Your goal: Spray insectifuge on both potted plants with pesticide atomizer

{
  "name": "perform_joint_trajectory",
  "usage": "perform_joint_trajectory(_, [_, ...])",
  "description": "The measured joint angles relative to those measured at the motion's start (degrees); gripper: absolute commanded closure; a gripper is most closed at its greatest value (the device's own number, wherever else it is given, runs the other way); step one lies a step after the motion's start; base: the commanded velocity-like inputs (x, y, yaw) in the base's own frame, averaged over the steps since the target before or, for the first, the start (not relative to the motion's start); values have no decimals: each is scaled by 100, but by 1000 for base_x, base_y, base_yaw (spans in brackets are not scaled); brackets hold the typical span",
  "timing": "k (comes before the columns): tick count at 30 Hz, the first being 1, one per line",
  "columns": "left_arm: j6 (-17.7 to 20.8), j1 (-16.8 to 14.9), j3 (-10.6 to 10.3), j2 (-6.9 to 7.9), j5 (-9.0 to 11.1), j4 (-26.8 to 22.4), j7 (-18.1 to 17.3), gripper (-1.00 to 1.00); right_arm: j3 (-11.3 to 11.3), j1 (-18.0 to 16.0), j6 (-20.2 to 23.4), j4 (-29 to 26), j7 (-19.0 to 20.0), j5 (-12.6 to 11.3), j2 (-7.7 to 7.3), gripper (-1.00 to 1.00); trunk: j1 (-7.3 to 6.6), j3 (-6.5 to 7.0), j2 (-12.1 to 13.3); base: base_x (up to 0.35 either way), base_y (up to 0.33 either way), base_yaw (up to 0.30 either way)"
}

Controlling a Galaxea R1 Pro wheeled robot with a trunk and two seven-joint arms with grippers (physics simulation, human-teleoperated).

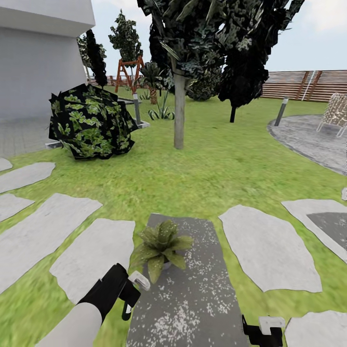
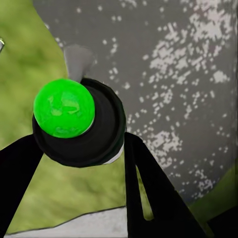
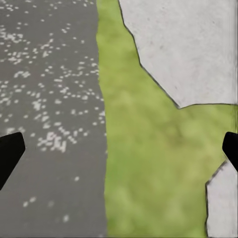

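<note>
A: Where was the small spray bottle with the white nozzle head and dark body [image 1: 136,284]?

B: Low in the head view, left of centre, clamped in the black left gripper [image 1: 126,295]. In the left wrist view the bottle [image 2: 79,121] sat right between the two black fingers [image 2: 148,193], its round dark body touching both, with a bright green dome facing the camera. So those jaws were clenched on it.

A: And the plant?

B: One low rosette of broad, pale-speckled green leaves [image 1: 161,248] stood just above and right of the bottle, on the dark grey speckled slab [image 1: 193,289] in the lower middle of the frame.

A: The other arm?

B: The black right gripper [image 1: 262,330] sat at the bottom edge, right of centre. In the right wrist view its fingertips [image 3: 10,153] showed at the far left and right edges, wide apart, with nothing between them but dark grey speckled slab, green lawn [image 3: 148,173] and pale grey stepping stone [image 3: 188,44]. Released.
</note>
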Motion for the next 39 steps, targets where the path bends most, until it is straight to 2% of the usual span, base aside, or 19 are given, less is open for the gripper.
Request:
perform_joint_trajectory(5, [1, -1, 0, 2, 0, -2, -1, 100, 0, -1, 0, 1, 2, 0, 1, -100, 0, 0, 0, 0, -270, 103])
perform_joint_trajectory(20, [1, 2, -1, 9, 0, -2, -2, 100, 0, -2, 0, 2, 2, 0, 1, -100, -1, 0, 0, 30, -272, 268])
perform_joint_trajectory(32, [1, -6, -2, 8, 1, 0, 0, 100, 0, 0, 1, 0, -2, 0, 0, -100, -1, 0, 0, 98, -239, 23])
perform_joint_trajectory(39, [3, -4, -8, 3, 4, -3, -2, 100, 0, -2, 0, 2, 3, 0, 1, -100, -1, 0, 0, 106, -204, 226])
